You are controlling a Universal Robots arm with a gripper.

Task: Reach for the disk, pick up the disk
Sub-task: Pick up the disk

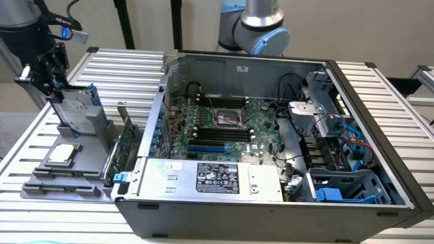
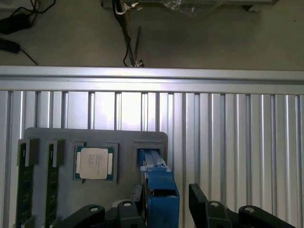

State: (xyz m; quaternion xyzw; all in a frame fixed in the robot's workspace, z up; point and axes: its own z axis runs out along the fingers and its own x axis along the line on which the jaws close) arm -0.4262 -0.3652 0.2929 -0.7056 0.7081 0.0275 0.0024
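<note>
Basically reach is done, grasp in hand: black two-finger gripper (image 2: 165, 191) straddles the top edge of the disk, a flat silver-grey metal hard drive w/ white label & blue plastic side rails (image 1: 73, 109). Disk stands leaning in a slot of the grey plastic fixture (image 1: 40, 189). Jaws open, slim gap one side. Pickup calls for a centred squeeze, then pull along the slot, no sideways drag.
</note>
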